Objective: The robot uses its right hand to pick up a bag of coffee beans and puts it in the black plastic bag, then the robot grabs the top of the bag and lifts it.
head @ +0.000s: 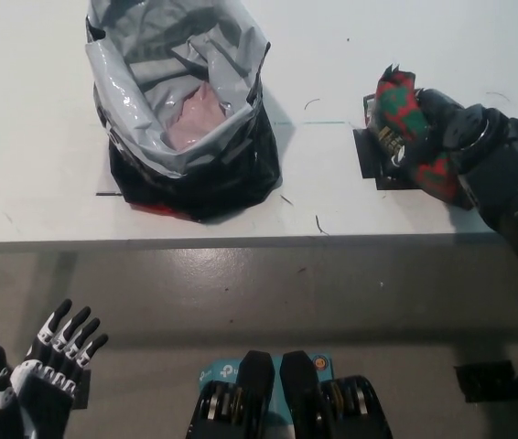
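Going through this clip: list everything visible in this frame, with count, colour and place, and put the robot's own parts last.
Table: one, white, fills the upper part of the view.
Black plastic bag: one, black outside with grey lining, mouth open, standing on the table at upper left; something pale pink lies inside.
Coffee bean bag: one, red and green pattern, on the table at upper right, over a dark flat patch.
Floor: grey, below the table edge.
Dark object: one, on the floor at lower right; cannot tell what it is.
Right hand: black, closed around the coffee bean bag.
Left hand: black and white, resting at lower left, fingers apart, holding nothing.
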